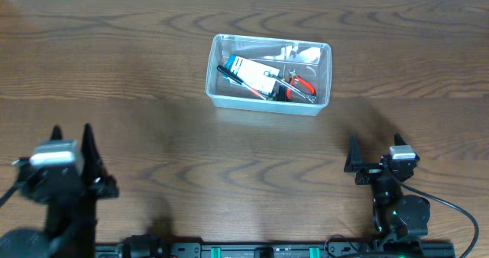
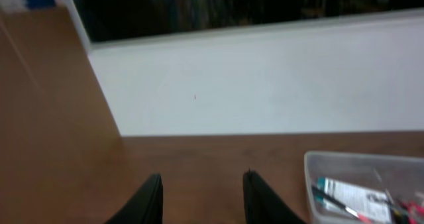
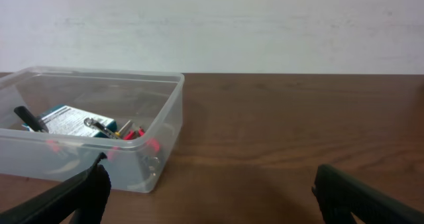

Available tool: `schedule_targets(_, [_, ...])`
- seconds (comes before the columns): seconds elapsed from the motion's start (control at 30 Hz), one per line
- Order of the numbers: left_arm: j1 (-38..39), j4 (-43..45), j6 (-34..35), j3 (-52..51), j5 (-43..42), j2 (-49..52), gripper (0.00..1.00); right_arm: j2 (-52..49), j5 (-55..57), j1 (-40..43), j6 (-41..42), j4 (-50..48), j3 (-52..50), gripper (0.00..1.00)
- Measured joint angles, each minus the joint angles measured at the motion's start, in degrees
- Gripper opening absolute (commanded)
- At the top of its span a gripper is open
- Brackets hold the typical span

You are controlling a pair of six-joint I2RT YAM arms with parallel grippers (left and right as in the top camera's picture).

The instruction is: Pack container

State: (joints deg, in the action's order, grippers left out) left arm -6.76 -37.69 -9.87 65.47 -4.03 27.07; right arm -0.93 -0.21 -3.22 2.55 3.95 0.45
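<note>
1. Left claw (image 1: 72,133): parted partway, grasping nothing, at the front of the surface (image 1: 191,174).
2. Right claw (image 1: 374,145): spread wide, released.
3. Container (image 1: 263,105): centre-rear, well apart from both claws, tools inside.
4. Risk: a low reach could catch its rim and shove it rearward.
5. Room: open wood on every side.
</note>
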Motion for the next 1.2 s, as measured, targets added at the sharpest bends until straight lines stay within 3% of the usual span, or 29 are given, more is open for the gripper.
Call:
schedule_targets(0.3, [0.00, 26.29, 4.94, -32.72, -0.04, -7.48, 0.29, 0.00, 0.00, 0.00, 0.00, 0.02, 0.00, 0.99])
schedule_targets(0.47, [0.02, 34.18, 8.83, -43.80, -0.04, -10.47, 0.29, 0.00, 0.00, 0.00, 0.00, 0.00, 0.00, 0.99])
schedule_targets(0.77, [3.23, 37.09, 12.70, -55.15, -0.04, -17.25, 0.29, 0.00, 0.00, 0.00, 0.00, 0.02, 0.00, 0.99])
schedule_targets(1.2, [4.63, 37.31, 13.09, -61.42, -0.04, -23.30, 0.29, 0.00, 0.00, 0.00, 0.00, 0.00, 0.00, 0.99])
